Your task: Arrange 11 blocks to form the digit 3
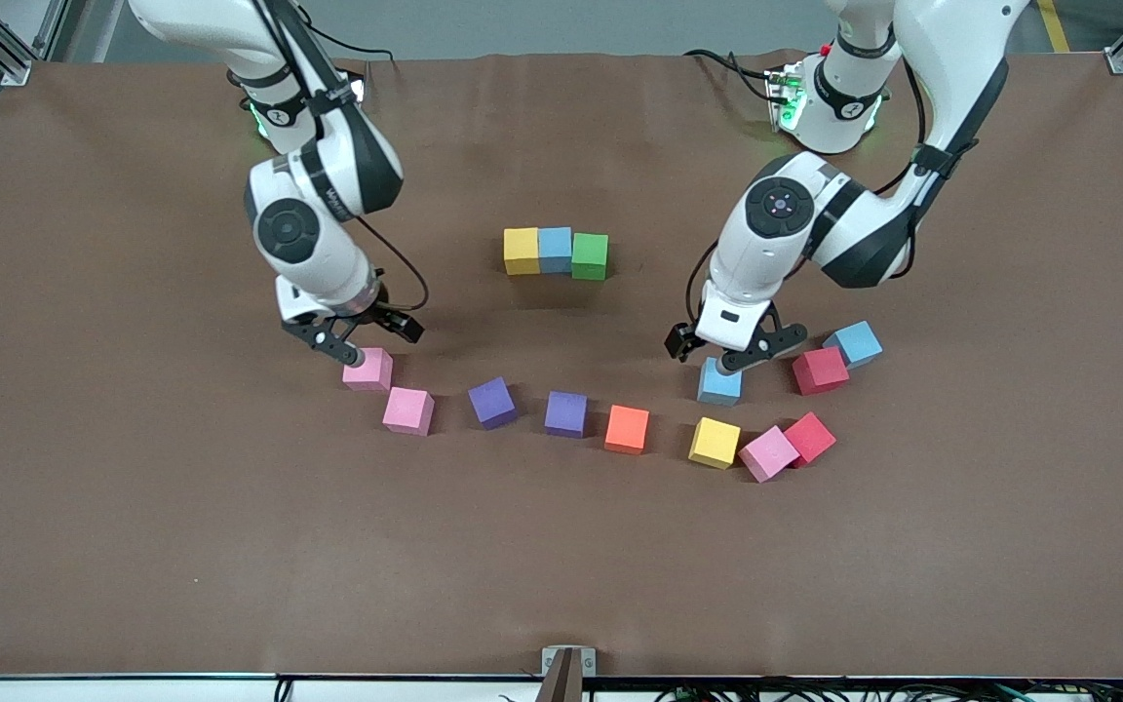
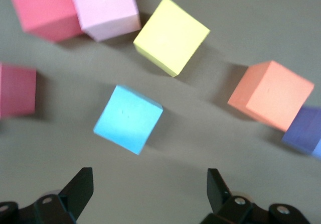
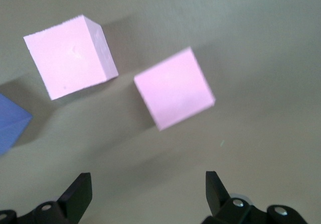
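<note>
Our left gripper (image 1: 735,349) has its fingers (image 2: 80,189) spread wide with nothing between them; it hangs well above a light blue block (image 1: 719,381), which the left wrist view shows lying just ahead of the fingertips, untouched. Our right gripper (image 1: 355,334) is likewise spread wide and empty, its fingers (image 3: 77,194) hanging well above a pink block (image 1: 367,370)

Outward from the left gripper we find a red cube (image 1: 820,370) and a second light blue block (image 1: 854,344) touching each other toward the left arm's end of the table. Nearer to the front camera sit a yellow block (image 1: 715,443), then a pink block (image 1: 769,453) touching a second red cube (image 1: 809,438)

Inward from the right gripper, a second pink block (image 1: 408,410) lies just beside the first and nearer to the front camera. From there a loose curved row runs toward the left arm's end: a purple block (image 1: 492,403), another purple block (image 1: 565,413) and an orange block (image 1: 627,429), each apart from its neighbours

Of the digit 3 we see only one bar (image 1: 556,253) laid, farther from the front camera than the row and between the two arms: a yellow block (image 1: 521,251), a light blue block (image 1: 555,250) and a green block (image 1: 590,256) touching in a line
</note>
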Robot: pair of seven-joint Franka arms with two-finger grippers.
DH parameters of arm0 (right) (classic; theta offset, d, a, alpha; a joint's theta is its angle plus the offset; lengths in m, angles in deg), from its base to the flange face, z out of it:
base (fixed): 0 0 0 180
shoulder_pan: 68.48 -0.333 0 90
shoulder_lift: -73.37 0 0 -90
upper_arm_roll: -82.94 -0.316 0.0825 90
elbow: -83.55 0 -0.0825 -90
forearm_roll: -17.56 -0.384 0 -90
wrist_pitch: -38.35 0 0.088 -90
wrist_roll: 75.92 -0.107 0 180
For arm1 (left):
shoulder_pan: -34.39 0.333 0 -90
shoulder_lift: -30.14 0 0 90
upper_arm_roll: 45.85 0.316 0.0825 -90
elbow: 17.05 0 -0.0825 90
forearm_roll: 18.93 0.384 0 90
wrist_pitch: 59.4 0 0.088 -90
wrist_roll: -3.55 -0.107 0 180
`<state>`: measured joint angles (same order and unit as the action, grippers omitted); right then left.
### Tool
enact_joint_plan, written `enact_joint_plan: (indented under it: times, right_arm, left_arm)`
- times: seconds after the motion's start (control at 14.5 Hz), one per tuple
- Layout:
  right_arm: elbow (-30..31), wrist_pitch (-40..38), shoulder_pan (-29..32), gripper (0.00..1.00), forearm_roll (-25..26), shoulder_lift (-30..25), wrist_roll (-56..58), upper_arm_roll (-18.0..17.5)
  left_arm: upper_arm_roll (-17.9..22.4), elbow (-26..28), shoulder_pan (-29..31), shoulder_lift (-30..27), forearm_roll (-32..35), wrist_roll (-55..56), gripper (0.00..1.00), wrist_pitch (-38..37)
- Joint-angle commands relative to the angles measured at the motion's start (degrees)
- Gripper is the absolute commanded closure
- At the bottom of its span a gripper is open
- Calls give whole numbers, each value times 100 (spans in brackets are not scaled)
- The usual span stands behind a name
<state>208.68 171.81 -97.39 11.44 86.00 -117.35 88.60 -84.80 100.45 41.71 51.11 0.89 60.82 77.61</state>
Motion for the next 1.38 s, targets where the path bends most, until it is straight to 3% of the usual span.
enact_joint_plan:
  times: [0.0, 0.28, 0.76, 1.17, 1.31]
  right_arm:
    - [160, 266, 245, 0, 33, -23, 897, -109]
    - [407, 1041, 342, 1, 33, 134, 1558, -109]
    - [398, 1683, 474, 2, 85, 688, 1910, -74]
    - [345, 1929, 605, 3, 164, 908, 1910, -65]
    - [328, 1929, 623, 14, 164, 934, 1910, -74]
  left_arm:
    - [-33, 18, 111, 99, 101, -1670, 0, -51]
    - [2, -131, 339, 529, 503, -2746, 0, -7]
    - [20, -517, 332, 1295, 1076, -2730, 0, -7]
    - [29, -606, 314, 1524, 1182, -2712, 0, -25]
    - [124, -711, 288, 1594, 1278, -2695, 0, -25]
